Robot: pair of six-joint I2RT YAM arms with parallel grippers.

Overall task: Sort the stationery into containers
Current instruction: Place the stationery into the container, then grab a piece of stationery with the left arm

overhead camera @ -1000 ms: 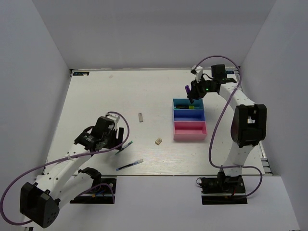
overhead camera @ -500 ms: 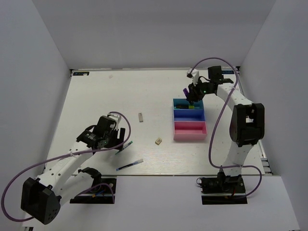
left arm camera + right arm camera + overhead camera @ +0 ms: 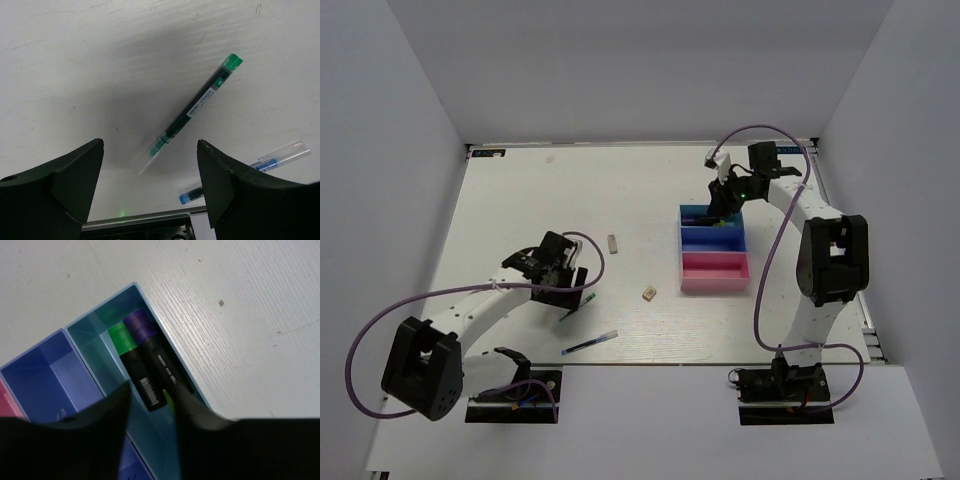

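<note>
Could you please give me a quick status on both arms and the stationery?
Left gripper open, hovering over slim green-capped pen on table. Right gripper above cyan plastic tray, purple-capped black marker lying inside. Nothing in the way.

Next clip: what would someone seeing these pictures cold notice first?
Likely the bright row of trays at right-centre of the table, where the right gripper hangs over the cyan tray, its fingers clear of a purple-capped marker lying beside a green-capped marker. Then the left gripper, open just above a green-capped pen on the table, a blue pen close by.
</note>
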